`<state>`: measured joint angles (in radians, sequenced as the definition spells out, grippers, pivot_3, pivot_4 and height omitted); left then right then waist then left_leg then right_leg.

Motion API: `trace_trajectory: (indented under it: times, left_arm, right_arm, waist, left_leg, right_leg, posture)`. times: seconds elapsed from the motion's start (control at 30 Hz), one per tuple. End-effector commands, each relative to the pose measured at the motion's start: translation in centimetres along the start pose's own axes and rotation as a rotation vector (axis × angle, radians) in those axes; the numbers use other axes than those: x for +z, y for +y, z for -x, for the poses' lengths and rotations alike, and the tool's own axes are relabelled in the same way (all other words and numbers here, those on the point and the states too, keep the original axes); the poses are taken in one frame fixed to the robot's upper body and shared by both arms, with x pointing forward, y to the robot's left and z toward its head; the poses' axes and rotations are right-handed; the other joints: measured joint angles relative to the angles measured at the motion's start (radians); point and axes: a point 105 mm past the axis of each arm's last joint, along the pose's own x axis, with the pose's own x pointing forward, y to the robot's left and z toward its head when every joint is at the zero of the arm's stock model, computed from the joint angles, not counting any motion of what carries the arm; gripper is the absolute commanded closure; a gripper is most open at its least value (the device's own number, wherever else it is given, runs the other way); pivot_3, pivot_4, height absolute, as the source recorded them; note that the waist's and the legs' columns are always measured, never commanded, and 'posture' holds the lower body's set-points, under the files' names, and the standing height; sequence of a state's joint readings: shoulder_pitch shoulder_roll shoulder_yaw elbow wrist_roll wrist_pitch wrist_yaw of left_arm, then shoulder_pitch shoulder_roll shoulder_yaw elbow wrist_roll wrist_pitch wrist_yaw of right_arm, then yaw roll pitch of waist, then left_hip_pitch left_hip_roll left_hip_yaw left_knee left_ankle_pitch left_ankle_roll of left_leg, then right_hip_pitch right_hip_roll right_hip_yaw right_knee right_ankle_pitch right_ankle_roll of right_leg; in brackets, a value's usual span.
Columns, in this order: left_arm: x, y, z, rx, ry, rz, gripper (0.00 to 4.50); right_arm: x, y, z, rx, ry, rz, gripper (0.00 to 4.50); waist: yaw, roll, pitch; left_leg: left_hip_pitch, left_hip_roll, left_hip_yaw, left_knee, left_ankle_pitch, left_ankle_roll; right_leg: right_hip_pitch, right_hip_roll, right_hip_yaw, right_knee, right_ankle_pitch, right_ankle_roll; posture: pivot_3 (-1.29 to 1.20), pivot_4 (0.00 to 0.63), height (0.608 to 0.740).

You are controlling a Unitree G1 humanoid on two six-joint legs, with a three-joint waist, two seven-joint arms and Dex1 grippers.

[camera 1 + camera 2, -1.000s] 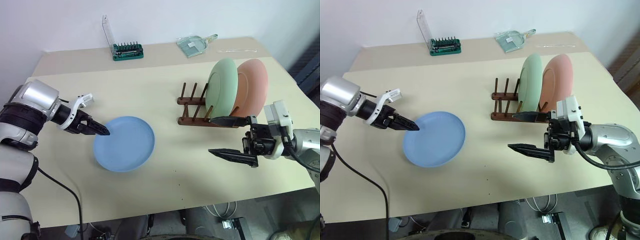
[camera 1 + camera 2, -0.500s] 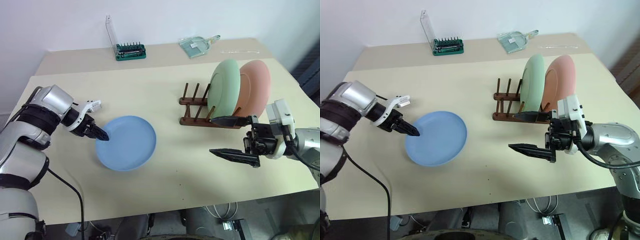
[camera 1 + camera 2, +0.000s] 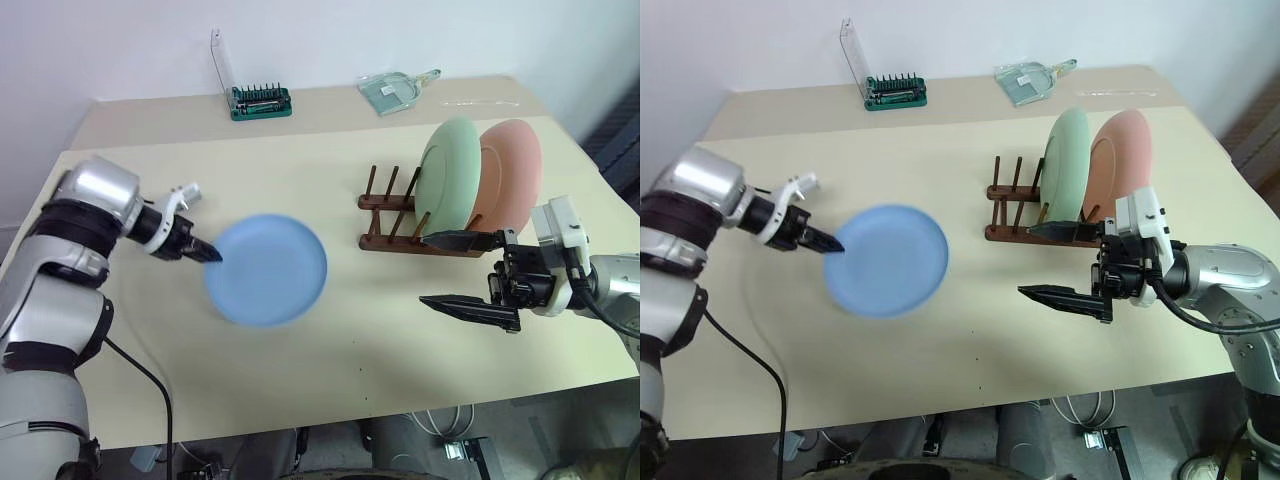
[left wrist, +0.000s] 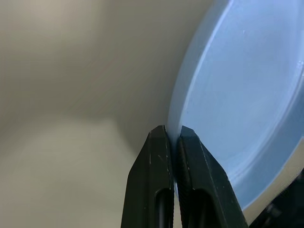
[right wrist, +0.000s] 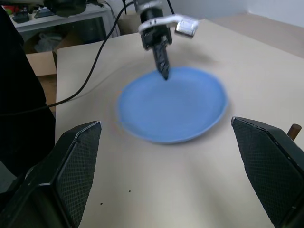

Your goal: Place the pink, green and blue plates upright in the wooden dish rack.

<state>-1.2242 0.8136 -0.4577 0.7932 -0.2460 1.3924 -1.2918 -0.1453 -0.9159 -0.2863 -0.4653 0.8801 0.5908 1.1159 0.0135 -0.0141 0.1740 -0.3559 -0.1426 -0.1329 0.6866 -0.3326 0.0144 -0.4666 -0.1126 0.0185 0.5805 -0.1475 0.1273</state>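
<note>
While the left claw (image 3: 214,257) pinches the blue plate (image 3: 268,270) by its rim, the right claw (image 3: 432,270) hangs wide open.
Blue plate is blurred, tilted, at the table's (image 3: 330,340) centre-left, gripped at its nine o'clock edge, black fingers (image 4: 161,175) pressed together on the rim. Green plate (image 3: 450,176) and pink plate (image 3: 514,170) stand upright side by side in the wooden rack (image 3: 385,215), at about two o'clock from the blue one; rack's near pegs are bare. Right claw is just beside the rack's five o'clock corner, holding nothing. Green bit holder (image 3: 258,100) sits at the far edge.
</note>
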Motion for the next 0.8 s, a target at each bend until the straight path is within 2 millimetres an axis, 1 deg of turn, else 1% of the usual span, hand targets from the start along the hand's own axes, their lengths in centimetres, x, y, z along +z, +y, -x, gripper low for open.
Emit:
trace_trajectory:
  times: [0.03,0.1,0.13,0.2,0.23,0.3,0.33,0.37,0.4,0.43,0.47,0.5,0.53,0.6,0.63,0.67,0.73,0.8]
  left_arm:
    - [3.5,-2.3,3.6,-0.056,-0.201,-0.014,4.47]
    - [5.2,-3.3,5.4,-0.095,-0.334,-0.035,4.47]
    - [6.1,-3.5,5.9,-0.098,-0.412,-0.057,4.47]
    - [7.4,-4.1,6.1,-0.127,-0.537,-0.087,4.47]
    - [7.6,-4.6,6.2,-0.169,-0.568,-0.050,4.47]
    - [8.8,-5.6,6.5,-0.265,-0.706,0.005,4.47]
    - [9.1,-5.8,6.5,-0.285,-0.758,0.024,4.47]
    - [9.6,-5.8,6.5,-0.265,-0.842,0.012,4.47]
    - [10.0,-5.7,6.6,-0.228,-0.917,0.001,4.47]
    - [10.4,-5.7,6.8,-0.199,-0.993,0.012,4.47]
    - [10.8,-6.0,7.3,-0.210,-1.075,0.056,4.47]
    - [11.0,-6.4,7.6,-0.245,-1.129,0.102,4.47]
    - [11.0,-7.1,7.5,-0.257,-1.165,0.108,4.47]
    - [10.6,-8.8,6.9,-0.286,-1.197,0.079,4.47]
    - [10.4,-9.4,6.9,-0.301,-1.225,0.081,4.47]
    - [10.2,-9.7,7.1,-0.323,-1.258,0.102,4.47]
    - [9.8,-10.1,7.0,-0.353,-1.293,0.155,4.47]
    - [9.2,-11.0,6.3,-0.348,-1.301,0.143,4.47]
  right_arm:
    - [1.7,0.0,-0.5,-0.032,-0.039,0.115,0.00]
    - [3.1,-0.9,-1.7,-0.094,-0.108,0.167,0.00]
    - [4.0,-1.3,-2.4,-0.125,-0.136,0.217,0.00]
    - [5.2,-2.2,-3.2,-0.176,-0.159,0.283,0.00]
    - [5.5,-2.5,-3.5,-0.184,-0.162,0.323,0.00]
    - [7.6,-3.6,-4.5,-0.247,-0.247,0.486,0.00]
    - [8.3,-3.9,-4.9,-0.268,-0.279,0.541,0.00]
    - [9.0,-4.4,-5.2,-0.321,-0.291,0.690,0.00]
    - [9.2,-4.5,-5.7,-0.332,-0.279,0.775,0.00]
    - [9.2,-4.6,-6.2,-0.365,-0.236,0.924,0.00]
    - [9.2,-4.8,-6.6,-0.387,-0.209,1.028,0.00]
    - [9.0,-5.2,-6.9,-0.404,-0.180,1.083,0.00]
    - [8.7,-5.5,-7.0,-0.426,-0.133,1.201,0.00]
    - [7.7,-5.7,-7.5,-0.419,-0.060,1.376,0.00]
    - [7.4,-5.6,-7.8,-0.411,-0.046,1.447,0.00]
    - [7.1,-5.4,-8.1,-0.407,-0.035,1.515,0.00]
    - [6.6,-5.7,-8.4,-0.433,-0.020,1.579,0.00]
    - [6.1,-6.3,-8.7,-0.457,0.018,1.618,0.00]
  waist:
    - [-0.001,0.000,0.000]
    - [-0.007,0.001,-0.001]
    - [-0.011,0.001,-0.001]
    - [-0.013,0.002,-0.001]
    - [-0.010,0.002,-0.001]
    - [-0.008,0.002,-0.001]
    - [-0.009,0.002,-0.001]
    - [-0.008,0.002,-0.001]
    - [-0.007,0.002,-0.001]
    - [-0.005,0.001,-0.001]
    - [-0.005,0.001,-0.001]
    - [-0.004,0.001,-0.001]
    - [-0.004,0.000,-0.001]
    - [-0.004,0.000,-0.001]
    - [-0.004,0.000,-0.001]
    - [-0.005,0.000,-0.001]
    - [-0.006,0.000,-0.001]
    - [-0.010,0.000,-0.001]
  left_leg:
    - [0.000,0.000,0.000,0.000,0.000,0.000]
    - [0.000,0.000,0.000,0.000,0.000,0.000]
    - [0.002,0.000,0.001,-0.001,0.000,0.000]
    - [0.002,0.000,0.001,-0.001,0.001,-0.001]
    - [0.002,0.000,0.001,-0.001,0.001,-0.002]
    - [0.001,0.001,0.000,-0.001,0.002,-0.003]
    - [0.001,0.001,0.000,-0.001,0.002,-0.003]
    - [0.001,0.001,0.000,0.000,0.002,-0.003]
    - [0.001,0.000,0.000,0.000,0.002,-0.003]
    - [0.001,0.000,0.000,0.000,0.002,-0.003]
    - [0.000,0.000,0.000,0.000,0.002,-0.003]
    - [0.000,0.000,0.000,0.000,0.002,-0.003]
    - [-0.001,0.000,0.000,0.000,0.002,-0.003]
    - [-0.001,0.000,0.000,0.000,0.002,-0.003]
    - [-0.001,0.000,0.001,-0.001,0.002,-0.003]
    - [-0.001,0.000,0.001,-0.001,0.002,-0.003]
    - [0.000,0.000,0.001,-0.001,0.002,-0.004]
    - [0.001,0.000,0.001,-0.001,0.002,-0.004]
  right_leg:
    - [0.000,0.000,0.000,0.000,0.000,0.000]
    - [0.000,0.000,0.000,0.000,0.000,0.000]
    - [0.000,0.000,0.001,0.000,0.000,0.000]
    - [0.000,0.000,0.001,0.001,0.000,0.000]
    - [-0.001,0.000,0.001,0.002,0.000,0.000]
    - [-0.002,0.000,0.000,0.003,0.000,0.000]
    - [-0.002,0.000,0.000,0.002,0.000,0.000]
    - [-0.002,0.000,0.001,0.003,0.000,0.000]
    - [-0.002,0.000,0.000,0.002,0.001,-0.001]
    - [-0.001,0.000,0.000,0.003,0.001,-0.001]
    - [-0.002,0.000,0.000,0.002,0.001,-0.001]
    - [-0.002,0.000,0.000,0.003,0.001,-0.001]
    - [-0.002,0.000,0.000,0.002,0.001,-0.001]
    - [-0.003,0.000,0.000,0.002,0.001,-0.001]
    - [-0.003,0.000,0.000,0.002,0.001,-0.001]
    - [-0.003,0.000,0.000,0.001,0.001,-0.001]
    - [-0.003,0.000,0.000,0.001,0.001,-0.001]
    - [-0.002,0.000,0.001,0.002,0.001,-0.001]
  posture:
    - [0.00,0.150,0.740]
    - [0.00,0.150,0.740]
    - [0.00,0.150,0.740]
    - [0.00,0.150,0.740]
    - [0.00,0.150,0.740]
    - [0.00,0.150,0.740]
    - [0.00,0.150,0.740]
    - [0.00,0.150,0.740]
    - [0.00,0.150,0.740]
    - [0.00,0.150,0.740]
    - [0.00,0.150,0.740]
    - [0.00,0.150,0.740]
    - [0.00,0.150,0.740]
    - [0.00,0.150,0.740]
    - [0.00,0.150,0.740]
    - [0.00,0.150,0.740]
    - [0.00,0.150,0.740]
    - [0.00,0.150,0.740]
